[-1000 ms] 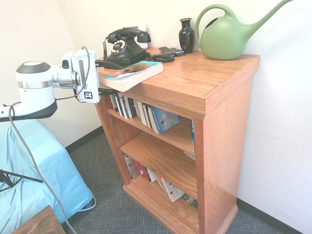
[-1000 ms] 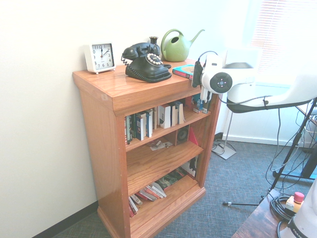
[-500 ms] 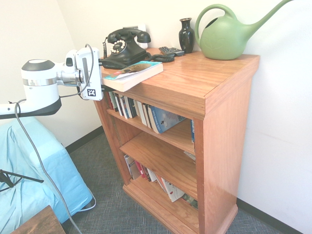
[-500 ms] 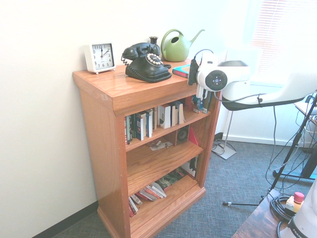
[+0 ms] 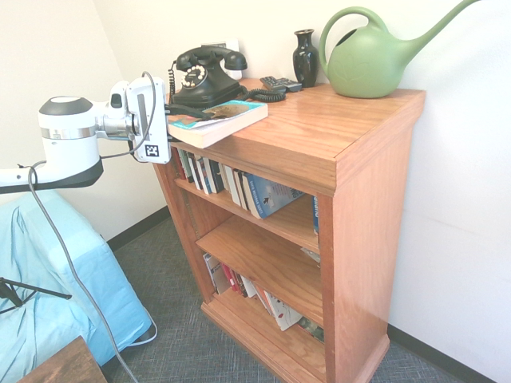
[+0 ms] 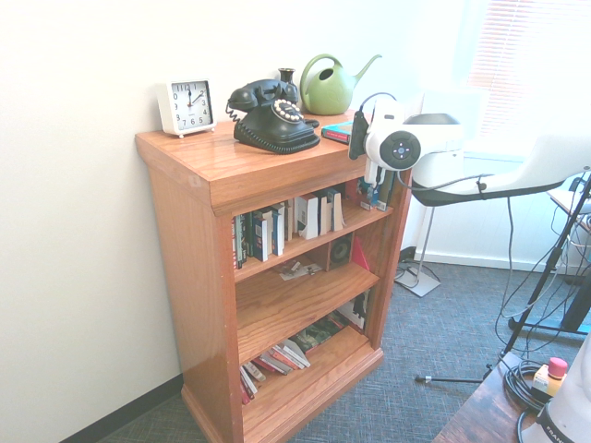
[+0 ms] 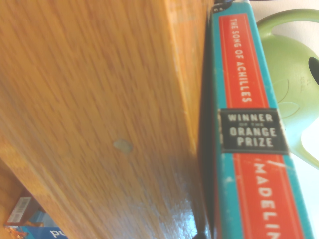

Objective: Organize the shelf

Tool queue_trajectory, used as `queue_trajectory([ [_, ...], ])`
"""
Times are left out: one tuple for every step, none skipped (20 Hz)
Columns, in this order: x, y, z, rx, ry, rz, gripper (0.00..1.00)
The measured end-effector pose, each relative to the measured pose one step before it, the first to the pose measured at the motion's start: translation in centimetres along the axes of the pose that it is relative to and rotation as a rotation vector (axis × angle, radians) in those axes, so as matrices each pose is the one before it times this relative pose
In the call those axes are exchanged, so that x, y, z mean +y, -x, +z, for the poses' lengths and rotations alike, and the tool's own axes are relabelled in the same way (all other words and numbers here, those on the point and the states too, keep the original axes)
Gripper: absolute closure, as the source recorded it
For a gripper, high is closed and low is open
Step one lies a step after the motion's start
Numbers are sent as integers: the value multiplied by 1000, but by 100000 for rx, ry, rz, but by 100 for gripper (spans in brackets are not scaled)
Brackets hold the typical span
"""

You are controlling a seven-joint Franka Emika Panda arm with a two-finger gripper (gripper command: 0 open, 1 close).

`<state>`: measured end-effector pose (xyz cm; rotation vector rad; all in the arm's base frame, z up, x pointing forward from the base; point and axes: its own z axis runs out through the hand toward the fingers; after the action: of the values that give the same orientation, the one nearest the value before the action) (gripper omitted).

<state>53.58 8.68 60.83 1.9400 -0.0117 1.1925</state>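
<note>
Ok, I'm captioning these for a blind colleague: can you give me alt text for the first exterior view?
A white robot arm reaches in from the left, its gripper at the overhanging end of a teal book lying flat on top of a reddish-brown wooden shelf. Behind the book stand a black rotary telephone, a dark vase and a green watering can.

The shelf [image 5: 351, 152] is reddish-brown wood with visible grain and a smooth, lightly glossy varnish. At its top's front corner, the book [image 5: 217, 121] has a paper cover with a semi-gloss teal and red spine. The telephone [image 5: 204, 76] is glossy black. The vase [image 5: 305, 57] is dark and glazed. The watering can [image 5: 371, 60] is matt green plastic. The floor carpet [image 5: 176, 335] is rough grey weave.
</note>
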Motion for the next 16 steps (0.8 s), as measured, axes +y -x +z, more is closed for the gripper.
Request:
queue_trajectory([
  [0,10,6,-65,75,-9,100],
  [-8,2,-14,-101,111,10,100],
  [13,-27,-33,4,138,24,100],
  [75,-120,-39,167,96,204,100],
  [58,-99,-12,118,43,167,100],
  [-29,4,22,-27,-16,-30,100],
  [-2,-9,-6,17,-9,7,100],
  [-17,-9,-23,35,-30,-10,100],
  [-10,-14,-29,38,-35,85,100],
  [-15,-32,-55,-4,-119,188,100],
  [24,-34,-70,-233,-222,623,100],
  [120,-56,-113,-507,-248,1206,100],
  [204,-93,-210,-859,-133,1732,100],
  [331,-147,-299,-897,-38,1799,100],
  [459,-187,-428,-794,-77,2109,100],
  [669,-186,-528,-876,-251,2364,100],
])
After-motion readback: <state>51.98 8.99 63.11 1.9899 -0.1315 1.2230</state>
